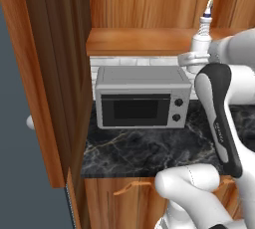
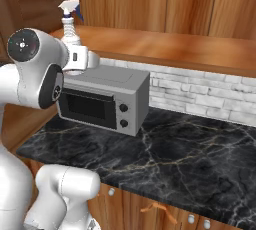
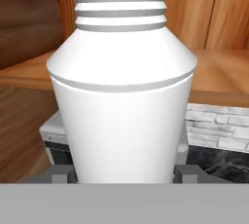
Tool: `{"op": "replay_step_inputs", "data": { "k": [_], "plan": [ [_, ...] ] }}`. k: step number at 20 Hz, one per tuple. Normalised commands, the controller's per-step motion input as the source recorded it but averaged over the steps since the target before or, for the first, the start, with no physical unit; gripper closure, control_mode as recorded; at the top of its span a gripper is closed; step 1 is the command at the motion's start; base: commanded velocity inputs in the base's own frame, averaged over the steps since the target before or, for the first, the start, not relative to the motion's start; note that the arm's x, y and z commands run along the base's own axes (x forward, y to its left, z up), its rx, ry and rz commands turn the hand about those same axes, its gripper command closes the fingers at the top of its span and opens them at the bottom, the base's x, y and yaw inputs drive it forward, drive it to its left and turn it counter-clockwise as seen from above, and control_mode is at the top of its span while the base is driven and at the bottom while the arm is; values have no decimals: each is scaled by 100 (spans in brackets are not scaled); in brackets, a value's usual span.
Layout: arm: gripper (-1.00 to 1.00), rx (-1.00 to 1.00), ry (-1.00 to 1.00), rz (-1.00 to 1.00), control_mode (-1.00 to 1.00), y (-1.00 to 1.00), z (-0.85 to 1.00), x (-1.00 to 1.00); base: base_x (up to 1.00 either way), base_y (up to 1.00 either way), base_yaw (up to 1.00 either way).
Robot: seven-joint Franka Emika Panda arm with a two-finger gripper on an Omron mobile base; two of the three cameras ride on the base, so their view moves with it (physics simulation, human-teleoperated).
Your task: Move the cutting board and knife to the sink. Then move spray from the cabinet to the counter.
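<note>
Black marble-look counter (image 2: 165,159) runs beneath a brick backsplash (image 2: 200,91); a grey microwave (image 1: 142,96) stands at its back edge. Spray (image 3: 121,101) is held upright in the air in front of the cabinet (image 2: 165,44) shelf, between the claw (image 3: 121,173) tips.

Setting: rendered domestic kitchen. Evidence: black marble-look surface (image 2: 165,154) with pale veins, centre and lower right of the right base view; brown wooden cupboards (image 2: 150,209) beneath it, with curved handles and small knobs; grey microwave (image 1: 143,96) standing on the surface at centre of the left base view; pale brick-pattern backsplash (image 2: 200,89) behind; open warm-brown wooden shelf (image 2: 165,44) above, panel-backed; tall wooden panel (image 1: 45,73) at left, possibly a cabinet side.
</note>
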Motion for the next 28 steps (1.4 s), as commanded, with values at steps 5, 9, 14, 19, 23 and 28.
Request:
{"op": "replay_step_inputs", "data": {
  "k": [5,9,14,19,23,28],
  "plan": [
    [100,0,0,23,-100,-47,-28,-15,0,0,0],
    [100,2,0,20,-100,-35,-33,-21,0,0,0],
    [100,2,0,14,-100,-36,-34,-21,0,0,0],
    [100,0,3,10,-100,-27,-41,-10,0,0,0],
    [100,0,5,8,-100,-21,-46,-6,0,0,0],
    [100,0,13,6,-100,-10,-55,-2,0,0,0]
  ]
}}
